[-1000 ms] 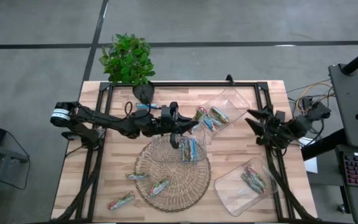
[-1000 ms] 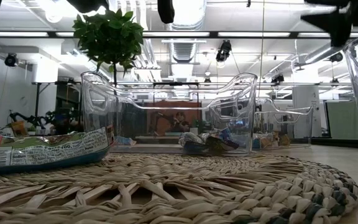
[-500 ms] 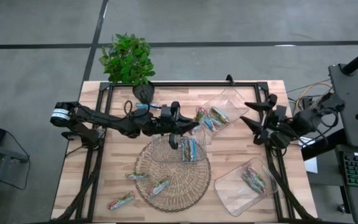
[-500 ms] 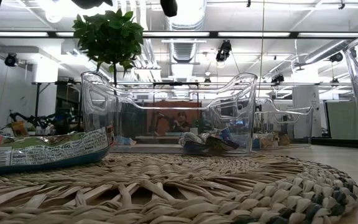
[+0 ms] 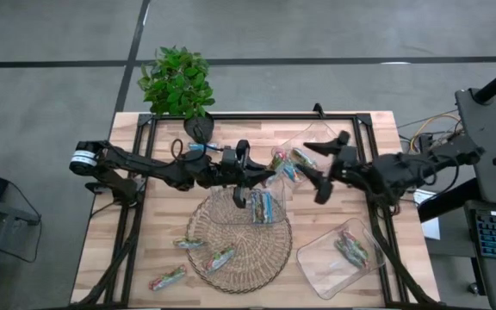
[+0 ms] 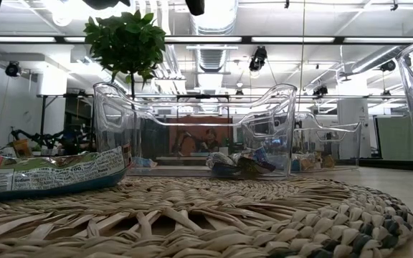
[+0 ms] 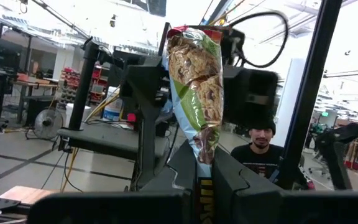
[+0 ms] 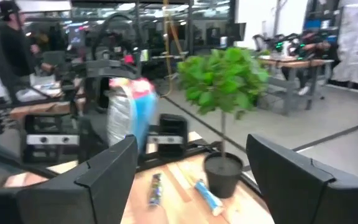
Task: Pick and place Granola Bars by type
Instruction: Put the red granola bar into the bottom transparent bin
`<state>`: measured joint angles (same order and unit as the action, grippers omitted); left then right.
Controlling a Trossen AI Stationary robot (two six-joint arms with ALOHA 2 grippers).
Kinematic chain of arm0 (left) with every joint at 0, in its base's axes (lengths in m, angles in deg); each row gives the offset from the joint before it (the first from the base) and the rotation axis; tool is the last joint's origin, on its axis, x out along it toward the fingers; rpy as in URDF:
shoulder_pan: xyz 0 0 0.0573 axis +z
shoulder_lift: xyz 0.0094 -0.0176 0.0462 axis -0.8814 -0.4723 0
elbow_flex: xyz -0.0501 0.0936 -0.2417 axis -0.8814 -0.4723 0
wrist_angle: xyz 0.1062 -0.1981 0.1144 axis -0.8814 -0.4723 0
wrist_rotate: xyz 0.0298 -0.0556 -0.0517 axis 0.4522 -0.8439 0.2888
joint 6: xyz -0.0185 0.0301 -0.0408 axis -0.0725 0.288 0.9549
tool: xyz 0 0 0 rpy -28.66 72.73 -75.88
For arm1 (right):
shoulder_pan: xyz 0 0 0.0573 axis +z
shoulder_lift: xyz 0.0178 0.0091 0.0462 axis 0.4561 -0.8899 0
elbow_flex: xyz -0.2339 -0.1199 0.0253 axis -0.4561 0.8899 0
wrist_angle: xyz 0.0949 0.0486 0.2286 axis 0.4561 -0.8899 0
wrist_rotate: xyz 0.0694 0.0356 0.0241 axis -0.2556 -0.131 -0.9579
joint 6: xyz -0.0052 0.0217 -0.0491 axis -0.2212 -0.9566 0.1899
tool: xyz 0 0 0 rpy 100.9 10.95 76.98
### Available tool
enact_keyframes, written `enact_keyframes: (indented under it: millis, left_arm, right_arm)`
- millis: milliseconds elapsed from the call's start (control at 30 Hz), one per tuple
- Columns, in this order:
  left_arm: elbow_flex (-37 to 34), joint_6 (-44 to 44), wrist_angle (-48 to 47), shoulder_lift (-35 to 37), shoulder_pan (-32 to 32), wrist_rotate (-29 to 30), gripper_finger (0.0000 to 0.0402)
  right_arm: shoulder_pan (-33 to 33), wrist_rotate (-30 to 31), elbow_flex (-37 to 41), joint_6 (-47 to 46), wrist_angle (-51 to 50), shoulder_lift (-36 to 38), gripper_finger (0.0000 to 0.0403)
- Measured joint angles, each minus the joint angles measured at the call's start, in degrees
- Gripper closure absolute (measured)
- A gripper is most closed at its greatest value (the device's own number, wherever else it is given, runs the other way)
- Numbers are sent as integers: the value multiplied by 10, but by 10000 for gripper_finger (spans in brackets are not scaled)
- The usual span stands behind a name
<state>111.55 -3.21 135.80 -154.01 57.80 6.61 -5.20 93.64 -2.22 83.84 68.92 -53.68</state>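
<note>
My left gripper [image 5: 250, 179] is over the table's middle, above the far edge of the round wicker mat [image 5: 239, 232], and is shut on a granola bar [image 7: 197, 93] in a green and blue wrapper. My right gripper [image 5: 317, 170] hangs open, holding nothing, a short way to the right and faces the left one. Its wrist view shows the held bar [image 8: 126, 115]. Other bars lie in a clear tray on the mat [image 5: 263, 207], in the far tray [image 5: 293, 162] and in the near-right tray [image 5: 351, 250]. Three loose bars [image 5: 189, 244] [image 5: 220, 257] [image 5: 168, 278] lie at the near left. My left gripper pinches the bar's lower end [image 7: 205, 163] between its two fingers. The fingers come from the table's left and slant a little upward. The bar stands upright above the fingers, lifted clear of the table and the mat.
A potted plant [image 5: 177, 84] stands at the far edge, left of centre, with two loose bars [image 8: 156, 186] [image 8: 205, 193] on the wood beside its pot. A black frame [image 5: 257, 114] runs round the tabletop. A person [image 7: 260, 146] shows in the room beyond the table.
My right gripper has come up from the table's right edge and travelled toward the table's left, to just right of the left gripper. Its fingers stand wider apart than before. My left gripper has kept its place with the bar.
</note>
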Motion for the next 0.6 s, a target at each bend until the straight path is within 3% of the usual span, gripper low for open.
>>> enact_keyframes:
  millis: [333, 600]
  left_arm:
    - [0, -20, -1, 10, 0, 16, 401]
    - [0, -27, -3, 25, 0, 7, 401]
  right_arm:
    - [-15, -65, -114, 0, -13, -112, 126]
    - [-19, -78, -129, -6, -16, -140, 131]
